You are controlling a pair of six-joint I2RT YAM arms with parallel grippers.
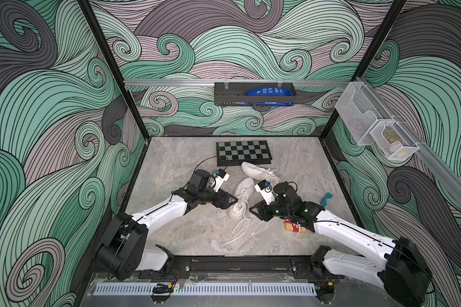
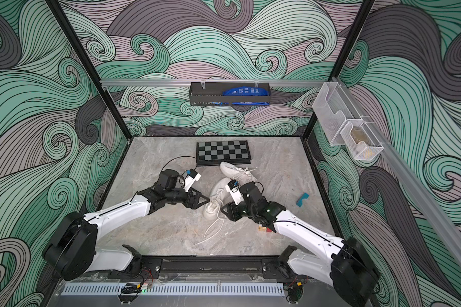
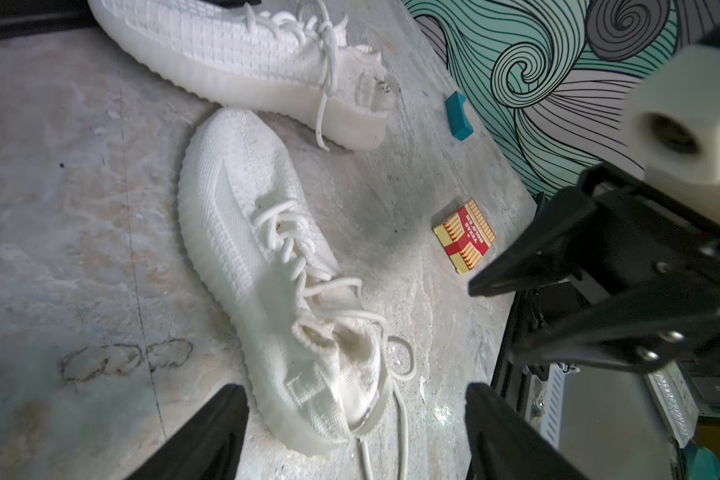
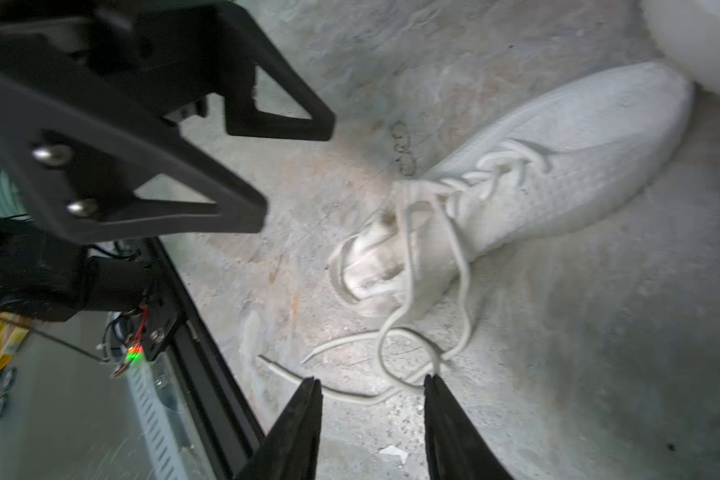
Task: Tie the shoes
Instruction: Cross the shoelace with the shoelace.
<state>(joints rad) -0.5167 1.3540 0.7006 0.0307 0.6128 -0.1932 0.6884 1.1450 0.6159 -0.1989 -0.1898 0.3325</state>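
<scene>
Two white sneakers wait on the bench [image 1: 186, 234] in front of the chessboard [image 1: 242, 151]. The far shoe [image 1: 258, 170] sits just beside the board's near edge. The near shoe [image 1: 244, 187] lies a little farther out, heel pointing away from the board. I hold the left end effector [image 1: 232, 204] spread wide and empty at that heel. The right end effector [image 4: 373, 379] stands part open and grips nothing. The loose laces [image 4: 391, 345] lie just beside its tip, trailing away from the chessboard. I judge the step to be gathering the lace ends. I would take one strand per side, clear of their crossing, and pinch low without dragging the shoe.
</scene>
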